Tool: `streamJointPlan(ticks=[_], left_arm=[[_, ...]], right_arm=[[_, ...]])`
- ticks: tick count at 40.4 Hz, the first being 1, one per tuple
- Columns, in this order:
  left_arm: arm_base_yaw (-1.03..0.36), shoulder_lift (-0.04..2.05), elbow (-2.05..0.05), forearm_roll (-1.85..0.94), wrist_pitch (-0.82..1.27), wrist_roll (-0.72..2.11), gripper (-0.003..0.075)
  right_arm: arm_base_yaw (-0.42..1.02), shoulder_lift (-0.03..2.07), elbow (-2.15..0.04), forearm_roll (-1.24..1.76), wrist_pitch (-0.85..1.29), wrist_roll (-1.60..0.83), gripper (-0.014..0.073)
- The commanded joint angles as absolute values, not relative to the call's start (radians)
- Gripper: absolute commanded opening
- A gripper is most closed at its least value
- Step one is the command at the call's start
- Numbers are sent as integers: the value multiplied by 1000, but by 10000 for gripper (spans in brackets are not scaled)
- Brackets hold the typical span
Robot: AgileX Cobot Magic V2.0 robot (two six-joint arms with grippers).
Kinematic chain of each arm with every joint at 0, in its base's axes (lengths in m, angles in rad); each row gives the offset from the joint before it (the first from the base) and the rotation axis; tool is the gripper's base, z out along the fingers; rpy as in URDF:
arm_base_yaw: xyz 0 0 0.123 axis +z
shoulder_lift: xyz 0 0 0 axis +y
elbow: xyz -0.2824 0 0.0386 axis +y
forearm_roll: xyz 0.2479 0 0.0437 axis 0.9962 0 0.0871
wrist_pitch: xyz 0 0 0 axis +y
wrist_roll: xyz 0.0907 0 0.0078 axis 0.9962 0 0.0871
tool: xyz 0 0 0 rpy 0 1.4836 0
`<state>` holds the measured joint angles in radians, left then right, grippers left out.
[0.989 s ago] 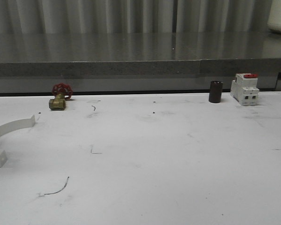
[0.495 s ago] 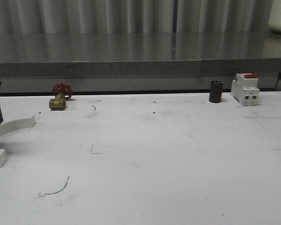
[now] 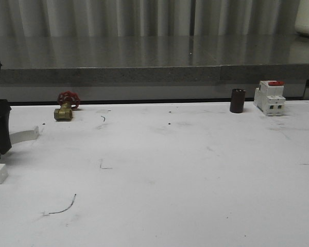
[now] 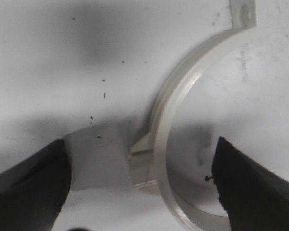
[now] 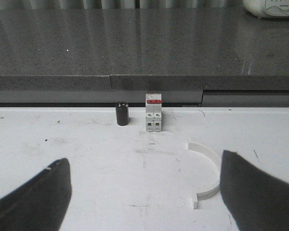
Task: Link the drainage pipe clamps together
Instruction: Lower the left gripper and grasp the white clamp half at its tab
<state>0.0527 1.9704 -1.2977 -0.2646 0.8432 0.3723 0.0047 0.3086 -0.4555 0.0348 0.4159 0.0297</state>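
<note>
Clamp halves waiting far apart as I line up the first grasp

Drainage pipe clamps are lying at opposite worktop edges: I am hovering the left gripper (image 4: 139, 192), fingers spread, astride one half-ring (image 4: 183, 110) to pinch its band. The right gripper (image 5: 144, 202), also spread, is idling short of the other half (image 5: 208, 174), near the circuit breaker (image 5: 153, 112).

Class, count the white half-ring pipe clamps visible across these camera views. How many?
2. One clamp half lies far left, below the left end effector; the other clamp half lies near the circuit breaker.
</note>
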Motion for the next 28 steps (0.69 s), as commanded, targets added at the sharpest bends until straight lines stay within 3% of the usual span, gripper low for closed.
streamJointPlan(ticks=[1, 9, 23, 28], left_arm=[[55, 1925, -1325, -288, 839, 376, 523], [55, 1927, -1325, -280, 835, 395, 340], [42, 1958, -1325, -276, 841, 405, 307], [40, 1958, -1325, -276, 835, 407, 226]], right_arm=[[-1, 325, -492, 24, 343, 22, 645], [-1, 325, -492, 24, 343, 22, 645], [-1, 325, -492, 24, 343, 22, 645], [-1, 325, -492, 24, 343, 22, 645]])
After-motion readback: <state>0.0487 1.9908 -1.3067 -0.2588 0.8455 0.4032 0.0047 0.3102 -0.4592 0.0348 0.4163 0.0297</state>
